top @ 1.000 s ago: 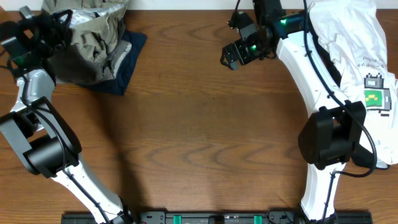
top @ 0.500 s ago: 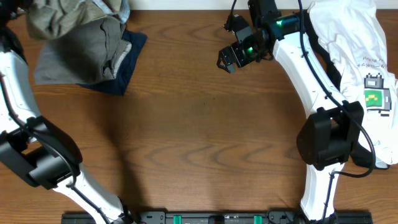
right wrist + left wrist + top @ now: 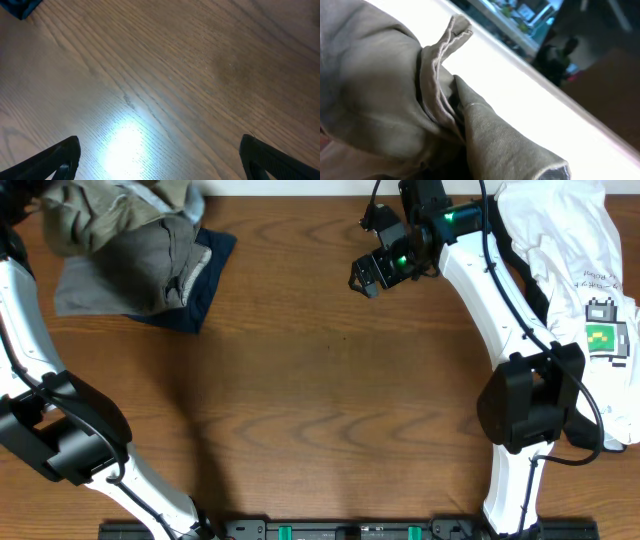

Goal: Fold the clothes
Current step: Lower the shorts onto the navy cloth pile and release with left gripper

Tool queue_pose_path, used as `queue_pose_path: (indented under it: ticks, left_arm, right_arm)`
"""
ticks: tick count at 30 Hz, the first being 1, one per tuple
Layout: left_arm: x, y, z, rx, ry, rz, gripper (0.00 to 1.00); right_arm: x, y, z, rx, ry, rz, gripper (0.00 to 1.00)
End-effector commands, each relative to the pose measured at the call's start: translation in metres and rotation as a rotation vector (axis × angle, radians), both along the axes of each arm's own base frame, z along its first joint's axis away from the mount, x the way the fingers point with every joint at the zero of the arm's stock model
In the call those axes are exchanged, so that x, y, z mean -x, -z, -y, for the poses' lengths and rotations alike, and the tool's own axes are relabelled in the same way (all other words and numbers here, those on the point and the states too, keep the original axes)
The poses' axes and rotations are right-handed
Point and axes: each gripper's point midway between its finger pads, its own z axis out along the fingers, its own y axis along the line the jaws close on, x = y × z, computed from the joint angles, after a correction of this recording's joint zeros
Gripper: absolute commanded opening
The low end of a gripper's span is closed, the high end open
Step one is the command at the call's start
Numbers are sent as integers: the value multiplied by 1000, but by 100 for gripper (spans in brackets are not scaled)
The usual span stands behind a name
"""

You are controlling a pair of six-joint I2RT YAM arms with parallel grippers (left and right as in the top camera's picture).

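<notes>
We list khaki shorts [image 3: 105,215] held up over the far left corner of the worktop [image 3: 320,400], masking our left hand, grip unreadable; right hand [image 3: 368,273] spread wide, empty, well apart by the far edge.

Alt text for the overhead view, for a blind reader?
Clothes are at the far-left table corner: khaki shorts lifted above a grey piece and a navy piece. The right gripper hovers over bare wood; a white tee lies at the right edge.

Your left arm [image 3: 25,320] and right arm [image 3: 495,300] wear white shells with black joints and black cables, and green lights [image 3: 405,256] glow by the black right gripper [image 3: 362,277].
</notes>
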Motion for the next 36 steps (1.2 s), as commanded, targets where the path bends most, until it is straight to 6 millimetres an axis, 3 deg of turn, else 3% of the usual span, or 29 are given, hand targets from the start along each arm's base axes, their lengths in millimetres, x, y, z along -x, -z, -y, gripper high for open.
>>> queue_pose_path:
  ticks: [1,5,9,15,18,23,30,32,36]
  left_arm:
    - [3,-24,-8,-186,-49,72,6]
    - [4,-8,-6,-218,-37,19,6]
    - [10,28,-2,-254,-18,-115,6]
    - [38,94,2,-321,19,-390,6]
    - [48,115,8,-374,44,-482,6]
    - [54,140,34,-427,110,-572,7]
    - [49,184,88,-475,198,-665,7]
    - [48,200,105,-489,229,-693,15]
    - [47,237,131,-521,276,-764,46]
  right_arm:
    - [4,0,-11,-11,-18,-4,99]
    - [2,0,-12,-13,-19,2,99]
    - [3,0,-12,-12,-20,-2,99]
    - [3,0,-12,-12,-20,0,99]
    - [2,0,-12,-14,-20,3,99]
    - [2,0,-12,-14,-20,3,99]
    - [5,1,-11,-6,-19,-12,99]
    - [6,2,-10,-4,-19,-16,99]
    - [9,3,-9,2,-25,-25,99]
